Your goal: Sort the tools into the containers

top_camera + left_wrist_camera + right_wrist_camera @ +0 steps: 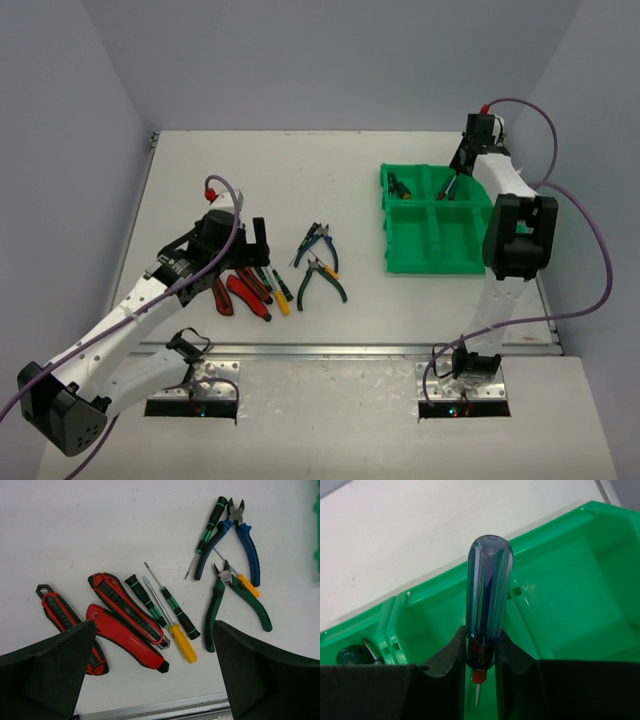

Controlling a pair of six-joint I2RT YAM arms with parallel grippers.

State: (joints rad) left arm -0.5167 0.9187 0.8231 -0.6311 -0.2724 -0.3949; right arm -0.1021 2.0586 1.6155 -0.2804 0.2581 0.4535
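My right gripper is shut on a screwdriver with a clear blue handle, held over a back compartment of the green tray. In the top view the gripper is at the tray's far edge. A dark tool lies in the back left compartment. My left gripper is open and empty above the loose tools: red cutters, a yellow-handled screwdriver, black-green screwdrivers, blue pliers and green pliers.
The loose tools lie in a cluster near the table's front edge, left of centre. A metal strip runs along that edge. The tray's side shows at the far right of the left wrist view.
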